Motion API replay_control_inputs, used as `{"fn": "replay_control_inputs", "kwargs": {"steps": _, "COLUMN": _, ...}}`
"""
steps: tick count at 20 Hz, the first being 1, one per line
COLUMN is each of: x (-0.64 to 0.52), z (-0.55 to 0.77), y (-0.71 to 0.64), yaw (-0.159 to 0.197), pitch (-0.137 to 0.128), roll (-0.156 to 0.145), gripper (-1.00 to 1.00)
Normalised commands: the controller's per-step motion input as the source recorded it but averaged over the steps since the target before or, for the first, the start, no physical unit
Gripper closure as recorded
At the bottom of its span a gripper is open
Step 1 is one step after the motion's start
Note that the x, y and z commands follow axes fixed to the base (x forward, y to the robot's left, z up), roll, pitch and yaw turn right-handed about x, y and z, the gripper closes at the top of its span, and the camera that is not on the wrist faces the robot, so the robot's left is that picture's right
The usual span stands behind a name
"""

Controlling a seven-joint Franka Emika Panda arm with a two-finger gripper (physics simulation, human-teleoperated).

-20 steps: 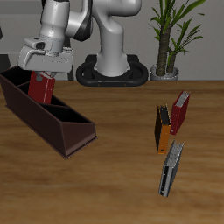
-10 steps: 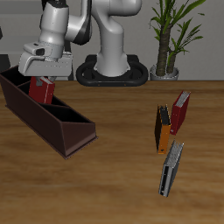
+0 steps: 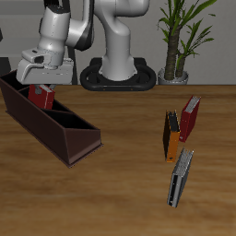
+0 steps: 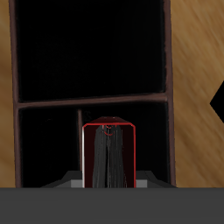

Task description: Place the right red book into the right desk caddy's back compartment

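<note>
Wooden tabletop (image 3: 120, 175) carries the right desk caddy (image 3: 55, 124), a long maroon-brown box lying aslant. Above its far end the gripper (image 3: 41, 83) has its fingers closed on the right red book (image 3: 41, 95), held upright with its lower part inside the caddy. Seen from the wrist, the book (image 4: 108, 156) stands in a dark compartment just beside a cross divider (image 4: 92, 100). Well apart lie a darker red book (image 3: 189, 117), an orange-and-black book (image 3: 171, 135) and a grey one (image 3: 180, 179).

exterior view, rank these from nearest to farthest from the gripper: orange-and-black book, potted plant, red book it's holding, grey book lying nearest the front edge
1. red book, held at the gripper over the caddy
2. potted plant, at the table's back
3. orange-and-black book, mid-table
4. grey book, toward the front edge

The plant and the orange-and-black book are fairly close to call.
</note>
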Motion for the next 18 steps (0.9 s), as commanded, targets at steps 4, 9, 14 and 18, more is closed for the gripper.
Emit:
{"fn": "replay_control_inputs", "kwargs": {"steps": 4, "x": 0.07, "z": -0.14, "y": -0.20, "yaw": -0.018, "pitch": 0.031, "roll": -0.039, "gripper": 1.00}}
{"fn": "replay_control_inputs", "kwargs": {"steps": 9, "x": 0.07, "z": -0.05, "y": -0.12, "yaw": -0.020, "pitch": 0.013, "roll": -0.035, "gripper": 1.00}}
{"fn": "replay_control_inputs", "kwargs": {"steps": 14, "x": 0.04, "z": -0.05, "y": -0.05, "yaw": -0.011, "pitch": -0.004, "roll": -0.037, "gripper": 1.00}}
{"fn": "replay_control_inputs", "kwargs": {"steps": 18, "x": -0.01, "z": 0.02, "y": 0.01, "yaw": -0.038, "pitch": 0.017, "roll": -0.012, "gripper": -1.00}}
